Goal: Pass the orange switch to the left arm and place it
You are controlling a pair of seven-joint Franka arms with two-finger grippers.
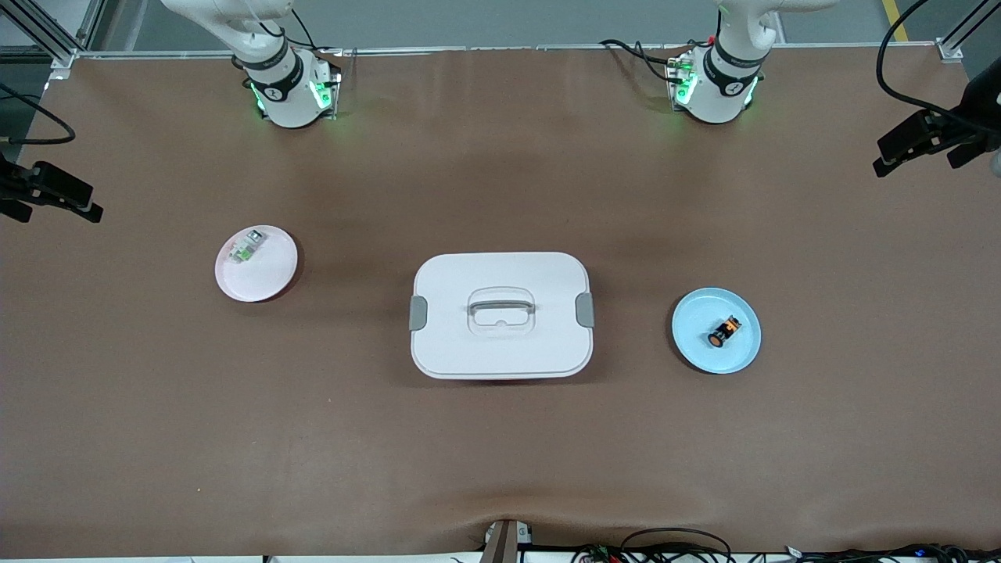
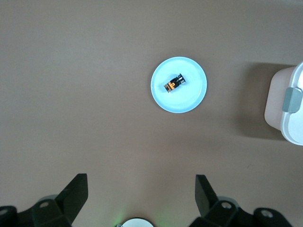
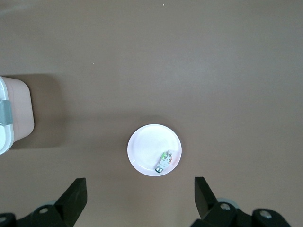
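The orange switch (image 1: 723,331) lies on its side on a pale blue plate (image 1: 696,344) toward the left arm's end of the table; it also shows in the left wrist view (image 2: 174,83). The white box (image 1: 500,367) with grey side clips stands at the table's middle. My left gripper (image 2: 141,196) is open and empty, high above the table near its base. My right gripper (image 3: 140,196) is open and empty, high above the table near its base. Both grippers show in the front view.
A pale pink plate (image 1: 270,277) toward the right arm's end holds a small green-and-white component (image 1: 245,249), also in the right wrist view (image 3: 164,161). The box's edge shows in the left wrist view (image 2: 286,106) and the right wrist view (image 3: 12,118). My black grippers hang at both table ends.
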